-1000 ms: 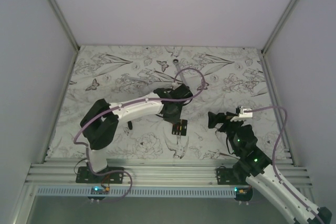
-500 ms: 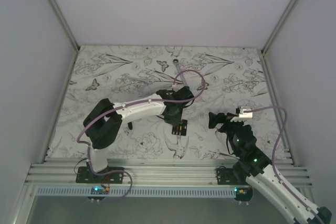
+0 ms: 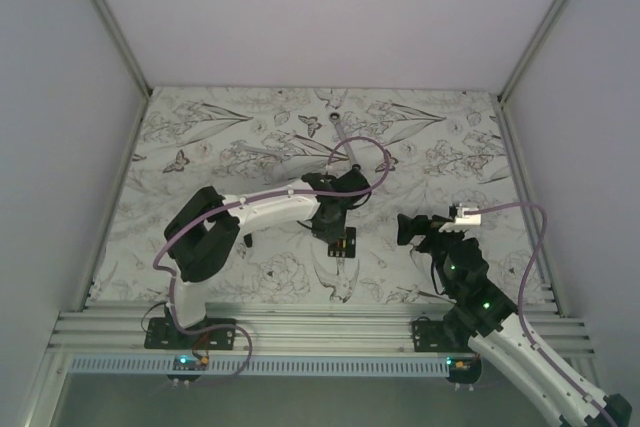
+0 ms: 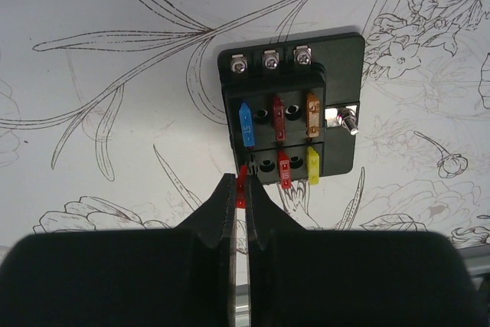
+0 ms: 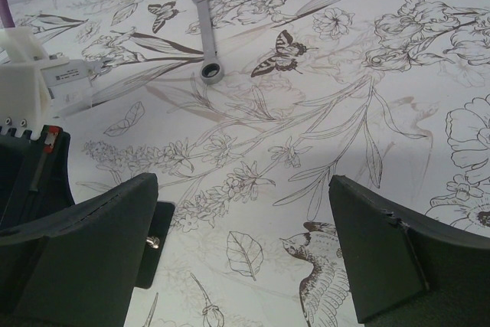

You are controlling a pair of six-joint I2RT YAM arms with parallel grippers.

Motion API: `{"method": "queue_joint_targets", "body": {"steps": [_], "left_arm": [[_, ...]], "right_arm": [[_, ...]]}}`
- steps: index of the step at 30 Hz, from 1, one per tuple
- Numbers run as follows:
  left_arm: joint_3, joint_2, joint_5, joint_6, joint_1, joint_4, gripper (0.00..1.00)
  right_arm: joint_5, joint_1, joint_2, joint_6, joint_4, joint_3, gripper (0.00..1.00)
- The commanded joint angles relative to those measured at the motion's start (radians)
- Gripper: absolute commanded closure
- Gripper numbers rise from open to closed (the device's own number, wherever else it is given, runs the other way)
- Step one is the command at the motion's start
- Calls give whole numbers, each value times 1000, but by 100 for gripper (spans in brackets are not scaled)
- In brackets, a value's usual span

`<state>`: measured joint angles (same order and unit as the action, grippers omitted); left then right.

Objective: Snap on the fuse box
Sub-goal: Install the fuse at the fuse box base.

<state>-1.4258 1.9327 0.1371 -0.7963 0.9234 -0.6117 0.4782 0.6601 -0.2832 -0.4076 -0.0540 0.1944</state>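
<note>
Spanning pale-walled enclosure (image 3: 300, 7), floral-print sheet (image 3: 200, 127); left tool (image 4: 239, 189) pinching red fuse (image 4: 242, 174); right tool (image 5: 241, 250) wide.

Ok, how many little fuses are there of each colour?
Blue fuse: 1
Orange fuse: 1
Yellow fuse: 1
Red fuses: 3, two in the fuse box and a third red fuse pinched in the left gripper
Total: 6 fuses

Low left in the right wrist view, the right fingers (image 5: 73, 254) hide most of the fuse box (image 5: 161, 221), and low centre in the left wrist view, the left fingers (image 4: 219, 216) cover most of a red fuse (image 4: 242, 179).
</note>
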Motion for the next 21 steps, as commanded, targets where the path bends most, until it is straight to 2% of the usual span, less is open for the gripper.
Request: {"method": "queue_joint_targets", "body": {"steps": [1, 21], "left_arm": [[-19, 28, 15, -23, 13, -60, 100], [-45, 21, 64, -106, 20, -68, 100]], "right_arm": [[16, -5, -1, -16, 14, -4, 0], [9, -5, -2, -18, 17, -6, 0]]}}
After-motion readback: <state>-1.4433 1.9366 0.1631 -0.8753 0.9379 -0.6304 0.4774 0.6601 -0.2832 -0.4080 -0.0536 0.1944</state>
